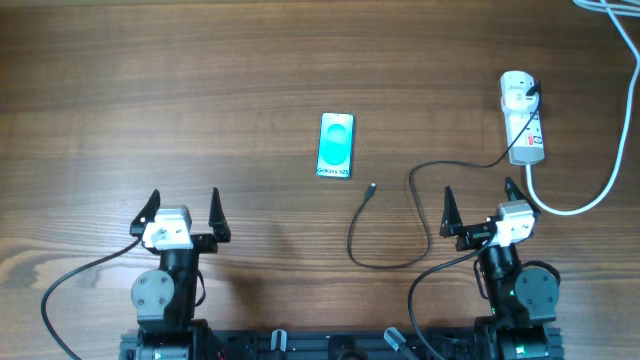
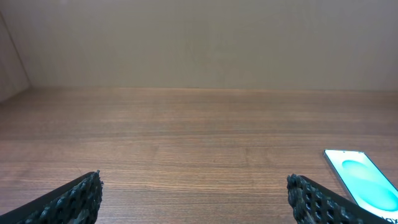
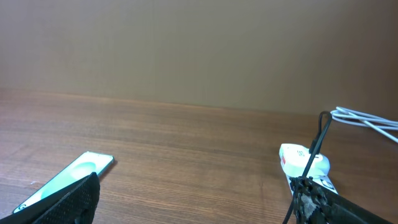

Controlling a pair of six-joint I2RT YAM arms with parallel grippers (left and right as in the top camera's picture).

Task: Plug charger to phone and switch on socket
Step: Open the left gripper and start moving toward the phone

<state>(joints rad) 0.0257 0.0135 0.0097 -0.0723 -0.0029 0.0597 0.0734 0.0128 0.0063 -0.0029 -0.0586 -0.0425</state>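
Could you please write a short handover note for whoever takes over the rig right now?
Left gripper: open, empty, well left of everything.
Right gripper: open, empty, just short of the socket.
Phone: flat in the middle, screen lit, nothing plugged in.
Charger: loops between the phone and the right gripper. Its connector tip lies free, a little right of the phone and apart from it; the other end runs to the socket.
Done: nothing visible yet.
Left: grasp the connector tip, plug it into the phone, switch on the socket. The switch state cannot be told.
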